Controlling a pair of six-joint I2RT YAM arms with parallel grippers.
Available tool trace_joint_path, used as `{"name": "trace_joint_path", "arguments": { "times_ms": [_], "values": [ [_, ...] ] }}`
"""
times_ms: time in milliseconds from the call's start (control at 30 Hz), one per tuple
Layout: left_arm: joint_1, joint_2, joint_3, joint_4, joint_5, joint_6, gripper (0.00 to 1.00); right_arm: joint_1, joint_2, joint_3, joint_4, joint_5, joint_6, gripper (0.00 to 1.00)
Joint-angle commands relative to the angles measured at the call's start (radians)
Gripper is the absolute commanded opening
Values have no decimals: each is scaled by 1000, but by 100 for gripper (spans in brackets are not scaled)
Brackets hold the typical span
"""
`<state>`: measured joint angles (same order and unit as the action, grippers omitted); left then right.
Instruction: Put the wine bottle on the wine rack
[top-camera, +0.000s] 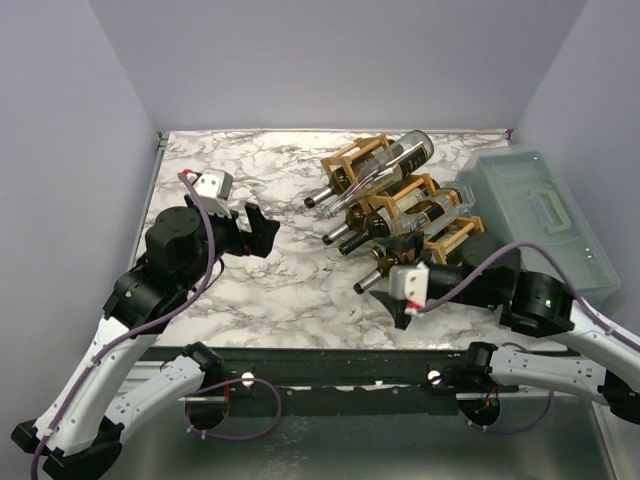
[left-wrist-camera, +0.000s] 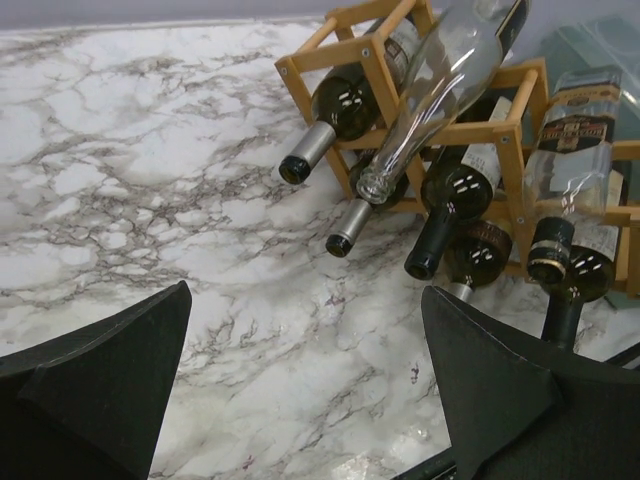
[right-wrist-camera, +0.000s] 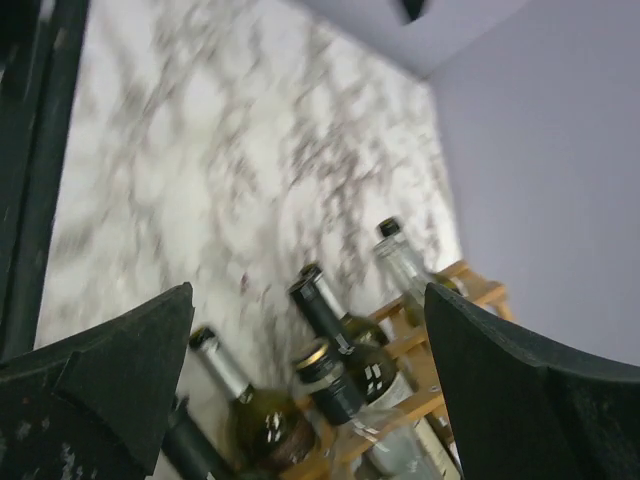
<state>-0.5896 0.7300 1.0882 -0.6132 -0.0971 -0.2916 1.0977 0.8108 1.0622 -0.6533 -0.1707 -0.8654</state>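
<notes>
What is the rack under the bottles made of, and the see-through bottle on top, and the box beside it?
The wine rack looks like light, unpainted wood: thin square sticks with screws at the joints. The clear bottle seems to be glass, as it is shiny, see-through and has bright glints. The box looks like cloudy grey-green plastic, with a moulded lid and handle.

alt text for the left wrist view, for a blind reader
A wooden wine rack at upper right holds several bottles, necks pointing out over a marble table, with a clear bottle lying tilted on top. The left gripper is open and empty, its black fingers in the bottom corners.
</notes>
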Motion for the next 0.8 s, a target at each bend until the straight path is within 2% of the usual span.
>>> {"name": "trace_joint_path", "arguments": {
  "times_ms": [0,133,267,333,367,500,667,767],
  "values": [
    [-2,35,133,12,-63,9,99,4,-60,61,454,188,425,100],
    [-3,94,253,11,-115,48,99,4,-98,36,640,296,497,100],
    [-3,135,369,11,-158,93,99,4,-67,23,896,762,678,100],
    [-3,153,421,13,-180,110,99,4,-40,9,989,972,694,100],
    [-3,160,445,14,-187,117,99,4,-31,10,1013,1025,689,100],
    [-3,176,499,23,-199,139,99,4,-52,0,1041,1057,679,100],
    [-3,175,523,41,-217,157,99,4,-103,18,969,967,639,100],
    [-3,176,537,46,-221,161,99,4,-122,14,968,985,643,100]
  ]
}}
